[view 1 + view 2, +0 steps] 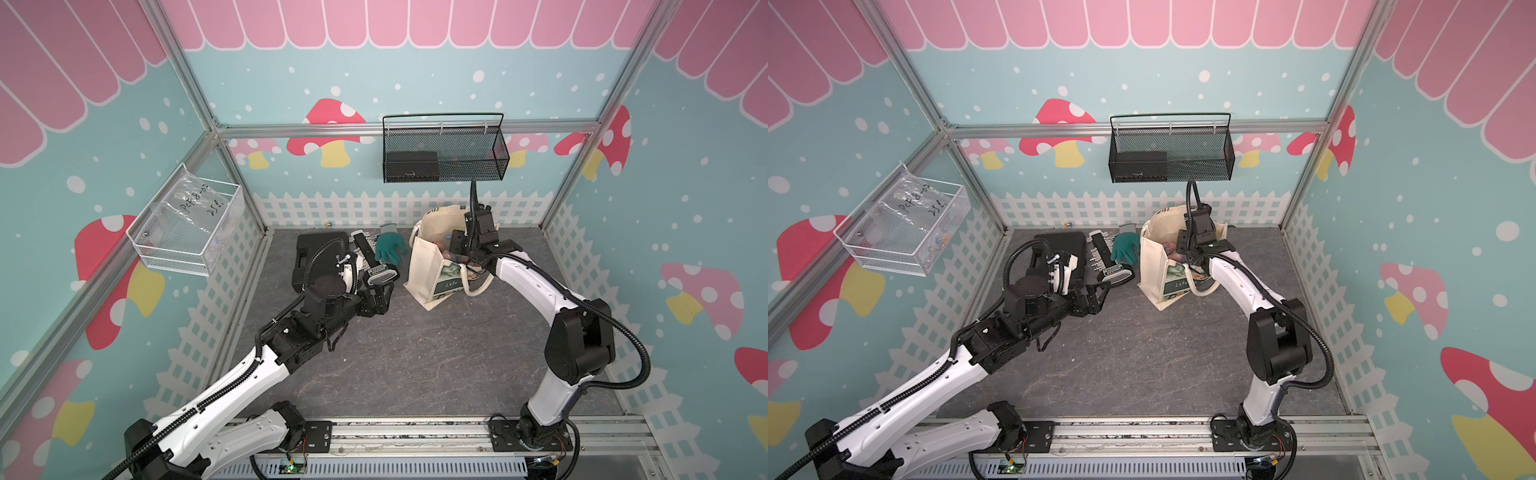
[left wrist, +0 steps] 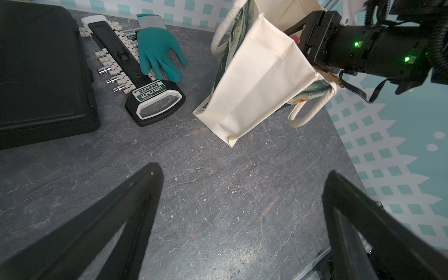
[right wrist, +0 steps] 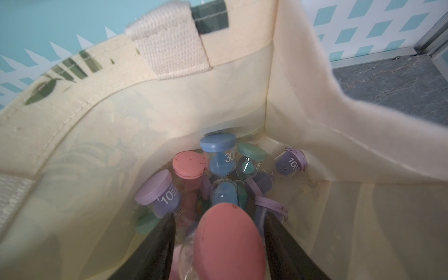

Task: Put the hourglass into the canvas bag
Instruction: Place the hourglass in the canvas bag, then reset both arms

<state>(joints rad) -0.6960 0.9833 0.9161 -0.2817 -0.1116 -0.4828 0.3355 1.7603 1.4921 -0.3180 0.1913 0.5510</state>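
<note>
– one pink-capped hourglass (image 3: 230, 247) is seen inside canvas bag (image 3: 169, 116), flanked by jaws of r. gripper (image 3: 218, 218); clamped or not can't be told.
– fragile, light glass; best gripped at caps.

Grey marbled tabletop (image 1: 415, 365). Black case (image 1: 318, 259) flat at far left, shut. Just beside it, socket rail (image 1: 381, 274) with looped handle, few sockets clipped on. Teal glove (image 1: 390, 248) lying partly over rail. Canvas bag (image 1: 428, 266) upright just right of glove, one handle drooping onto surface. Small brass bit (image 1: 327, 225) by back wall.
</note>
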